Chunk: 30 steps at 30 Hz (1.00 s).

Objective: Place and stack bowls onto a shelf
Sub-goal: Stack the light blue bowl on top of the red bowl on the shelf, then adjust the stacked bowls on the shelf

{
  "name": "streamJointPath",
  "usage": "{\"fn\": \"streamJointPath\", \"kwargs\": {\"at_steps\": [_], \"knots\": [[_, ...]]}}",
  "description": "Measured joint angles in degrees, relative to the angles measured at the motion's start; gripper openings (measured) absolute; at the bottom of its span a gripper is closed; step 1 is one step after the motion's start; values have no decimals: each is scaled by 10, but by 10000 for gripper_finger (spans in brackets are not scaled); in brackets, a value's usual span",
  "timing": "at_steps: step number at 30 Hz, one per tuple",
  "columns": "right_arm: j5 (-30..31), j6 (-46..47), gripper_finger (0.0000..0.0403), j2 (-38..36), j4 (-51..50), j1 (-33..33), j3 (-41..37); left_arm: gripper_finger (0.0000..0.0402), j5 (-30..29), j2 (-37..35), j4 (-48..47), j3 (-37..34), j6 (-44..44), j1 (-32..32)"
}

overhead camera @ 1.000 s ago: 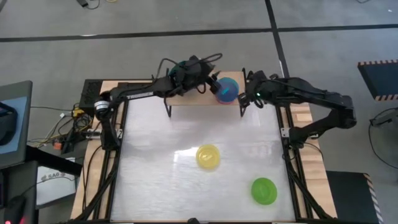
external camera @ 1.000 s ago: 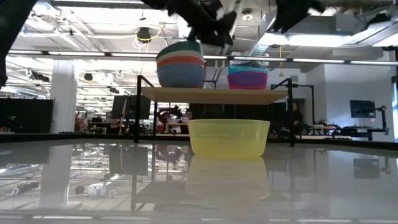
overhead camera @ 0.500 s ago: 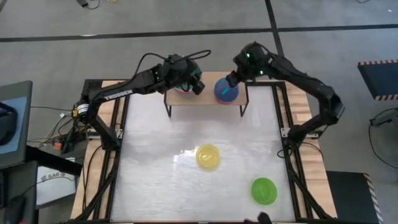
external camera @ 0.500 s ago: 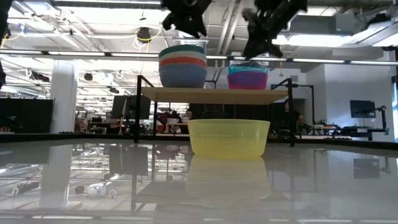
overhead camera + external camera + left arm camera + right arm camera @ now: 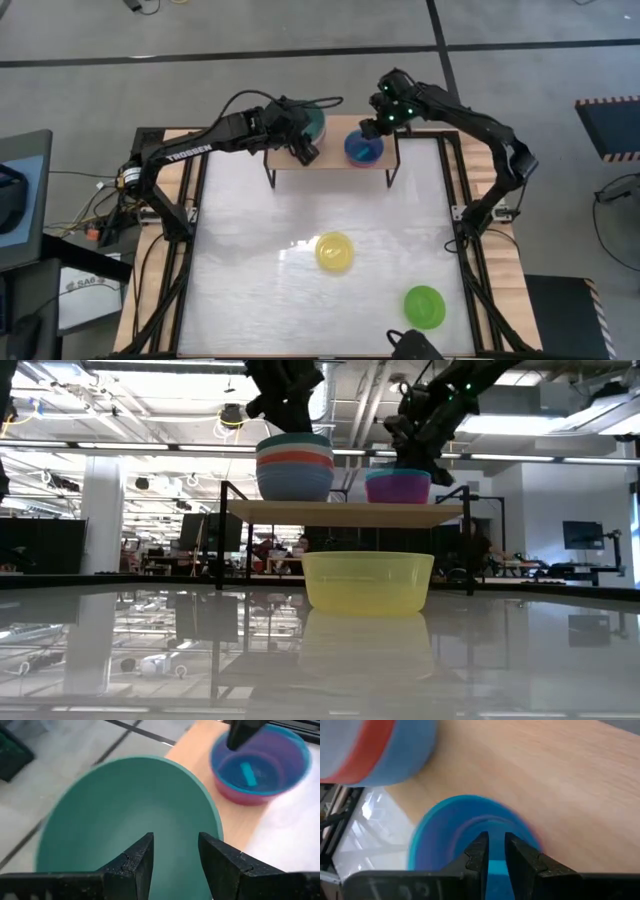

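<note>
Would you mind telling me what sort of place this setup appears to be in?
Probably a large open robotics lab or workshop: exposed ceiling lights and ducts, distant workstations with a monitor, and cabling beside the framed white table.

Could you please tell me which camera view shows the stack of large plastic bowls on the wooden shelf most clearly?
The low view: the stack of large plastic bowls shows side-on, every rim visible. The high view shows only the teal top bowl, the left wrist view its inside, the right wrist view a blurred side.

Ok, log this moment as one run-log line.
left gripper: open above large stack | right gripper: over cyan bowl on shelf | yellow bowl, green bowl: on table, unplaced
</note>
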Motion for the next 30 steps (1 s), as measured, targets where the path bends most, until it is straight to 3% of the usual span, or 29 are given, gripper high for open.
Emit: {"fn": "streamJointPath", "kwargs": {"at_steps": [4,10,14,17,23,30], "knots": [[12,13,87,-41,4,12,0,141,48,0,-6,0,1,-2],[52,14,87,-128,-31,67,0,141,60,0,-17,0,35,-10],[131,19,87,-155,-73,147,-2,141,78,0,-19,0,48,-9],[200,56,87,-173,-64,209,-41,141,88,0,-36,0,68,-5],[268,157,87,-210,28,306,-179,141,117,-11,-84,0,69,18],[319,176,81,-206,112,305,-235,141,126,-33,-79,-25,69,19]]}}
